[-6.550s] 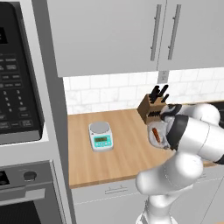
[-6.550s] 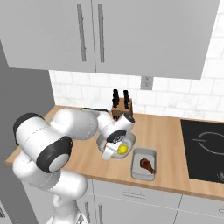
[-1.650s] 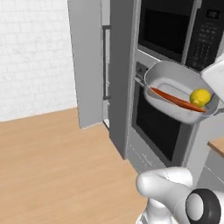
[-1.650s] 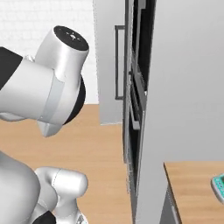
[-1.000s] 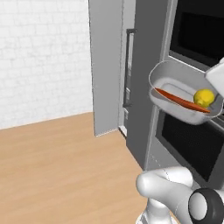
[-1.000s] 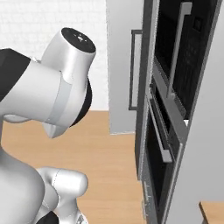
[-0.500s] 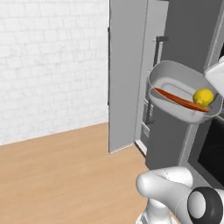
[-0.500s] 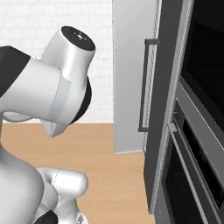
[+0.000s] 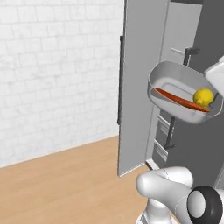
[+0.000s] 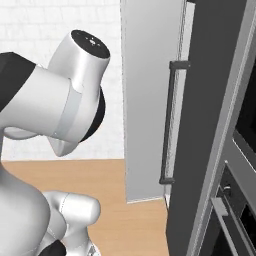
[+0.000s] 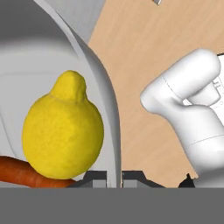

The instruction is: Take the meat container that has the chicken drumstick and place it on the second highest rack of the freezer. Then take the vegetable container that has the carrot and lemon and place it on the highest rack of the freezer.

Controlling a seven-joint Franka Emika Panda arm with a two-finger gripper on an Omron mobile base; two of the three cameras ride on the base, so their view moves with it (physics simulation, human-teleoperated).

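My gripper (image 11: 114,176) is shut on the rim of the vegetable container (image 9: 175,72), a grey oval tray held up in the air at the right of the left base view. Inside it lie the long orange carrot (image 9: 175,97) and the yellow lemon (image 9: 203,96). The hand view shows the lemon (image 11: 63,131) close up, resting on the carrot (image 11: 19,171) against the tray wall (image 11: 105,96). The freezer (image 9: 142,87) stands just behind the tray with its grey door swung open; the door hides most of its inside. The meat container with the chicken drumstick is out of view.
A white brick wall (image 9: 57,74) and wooden floor (image 9: 65,183) lie left of the freezer. The freezer door (image 10: 147,100) carries a dark bar handle (image 10: 169,120). A dark oven column (image 10: 242,130) stands to the right.
The whole scene has slid as the base drove and turned: the freezer's open door is now nearer and further right, and the ovens have left the left view. The tray stays gripped.
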